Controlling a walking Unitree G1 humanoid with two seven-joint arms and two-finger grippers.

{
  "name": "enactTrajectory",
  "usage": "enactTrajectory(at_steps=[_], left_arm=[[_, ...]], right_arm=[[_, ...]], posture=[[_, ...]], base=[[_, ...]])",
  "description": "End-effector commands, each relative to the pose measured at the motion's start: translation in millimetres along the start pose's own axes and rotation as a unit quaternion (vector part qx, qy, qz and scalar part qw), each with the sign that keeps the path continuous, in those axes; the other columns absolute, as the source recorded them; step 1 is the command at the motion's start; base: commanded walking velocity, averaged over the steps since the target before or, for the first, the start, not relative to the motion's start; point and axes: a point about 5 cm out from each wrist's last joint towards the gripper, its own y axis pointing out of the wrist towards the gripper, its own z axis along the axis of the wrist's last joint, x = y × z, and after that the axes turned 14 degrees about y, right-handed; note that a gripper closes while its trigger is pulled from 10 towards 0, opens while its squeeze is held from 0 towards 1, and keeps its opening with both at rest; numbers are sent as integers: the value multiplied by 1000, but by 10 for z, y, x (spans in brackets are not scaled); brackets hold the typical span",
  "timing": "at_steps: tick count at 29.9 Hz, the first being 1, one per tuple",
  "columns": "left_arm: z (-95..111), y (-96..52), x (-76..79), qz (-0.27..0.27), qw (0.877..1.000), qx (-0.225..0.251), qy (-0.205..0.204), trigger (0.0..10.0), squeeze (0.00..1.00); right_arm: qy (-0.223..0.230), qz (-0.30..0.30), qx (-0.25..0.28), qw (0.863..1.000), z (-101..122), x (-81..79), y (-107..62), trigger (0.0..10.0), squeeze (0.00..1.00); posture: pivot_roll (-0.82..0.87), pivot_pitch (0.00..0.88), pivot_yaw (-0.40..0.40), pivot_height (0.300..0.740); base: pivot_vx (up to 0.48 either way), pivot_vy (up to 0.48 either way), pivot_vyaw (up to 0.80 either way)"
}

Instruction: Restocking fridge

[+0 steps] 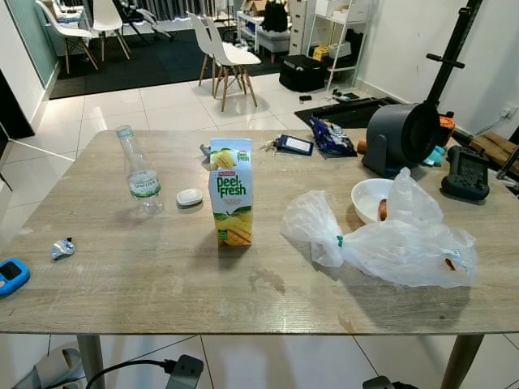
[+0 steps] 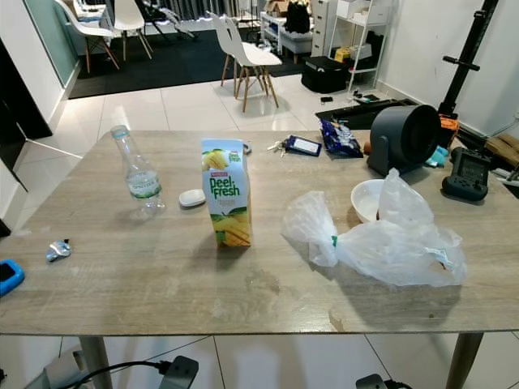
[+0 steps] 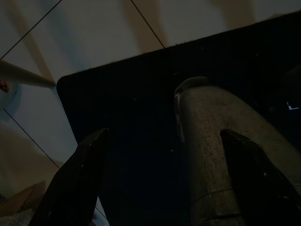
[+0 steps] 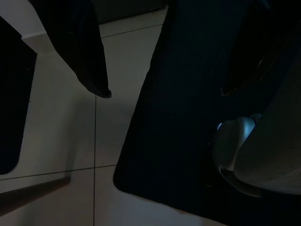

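— What's on the counter [image 1: 162,284] right now?

— A juice carton [image 1: 231,191] stands upright near the middle, yellow and green with mango pictures on the front. To its left is a clear plastic bottle [image 1: 139,173], also upright, and between the two lies a small white oval case [image 1: 189,197].

— And on the right side?

— A crumpled clear plastic bag [image 1: 389,239] lies there, with something small and orange showing through near its far end. Just behind it sits a white bowl [image 1: 369,199] holding an orange-brown item. Behind that stands a dark grey fan [image 1: 399,136], and further right a black device [image 1: 465,173].

— Anything near the far edge?

— A dark blue snack packet [image 1: 331,136] and a set of keys with a dark tag [image 1: 292,144]. Over by the left edge there's a small crumpled wrapper [image 1: 62,248] and a blue gadget [image 1: 11,276].

— Where are the arms?

— Both hang low over the floor. The left gripper [image 3: 162,174] has its fingers [image 3: 77,181] spread apart above a dark mat [image 3: 136,113], with nothing between them. The right gripper [image 4: 164,92] also shows its fingers [image 4: 87,52] parted and empty, over white floor tiles [image 4: 61,136] and the same sort of mat.
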Motion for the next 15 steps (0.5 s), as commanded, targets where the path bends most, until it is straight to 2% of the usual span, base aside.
enactTrajectory(at_steps=[1, 15], left_arm=[[-78, -15, -61, 5, 1000, -14, 6, 10000, 0], [-91, -17, -64, 4, 1000, -16, 11, 10000, 0]], right_arm=[[1, 3, -1, 1000, 5, -22, 2, 10000, 0], [-3, 5, -2, 1000, -5, -32, 2, 10000, 0]], posture=[[55, 0, 4, 740], [55, 0, 3, 740]], base=[[0, 0, 0], [0, 0, 0]])
